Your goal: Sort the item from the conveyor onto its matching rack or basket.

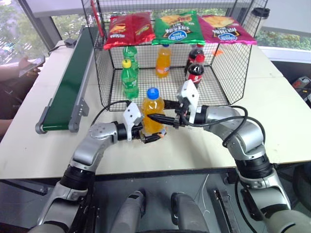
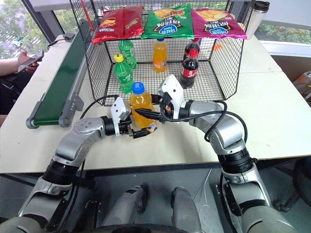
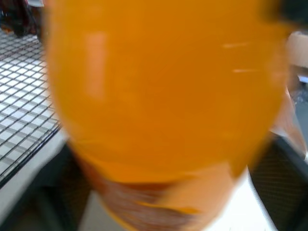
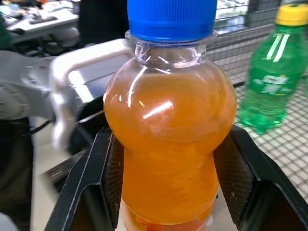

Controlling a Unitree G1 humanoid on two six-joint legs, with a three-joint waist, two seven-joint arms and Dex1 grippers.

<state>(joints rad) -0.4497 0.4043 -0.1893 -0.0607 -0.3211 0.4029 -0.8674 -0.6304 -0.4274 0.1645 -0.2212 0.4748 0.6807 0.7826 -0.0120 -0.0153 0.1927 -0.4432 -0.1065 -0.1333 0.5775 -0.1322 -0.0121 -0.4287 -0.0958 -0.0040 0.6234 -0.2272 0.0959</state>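
bottle: orange drink bottle with blue cap stood upright, held above the bench just at 6 o'clock of the wire cage
right gripper: right gripper clamped on the bottle's waist, pads on both sides
left gripper: left gripper at the bottle's base, fingers spread apart, gripping nothing
conveyor: green belt at 9 o'clock of the cage

Head eyes look down; wrist cameras close on bottle.
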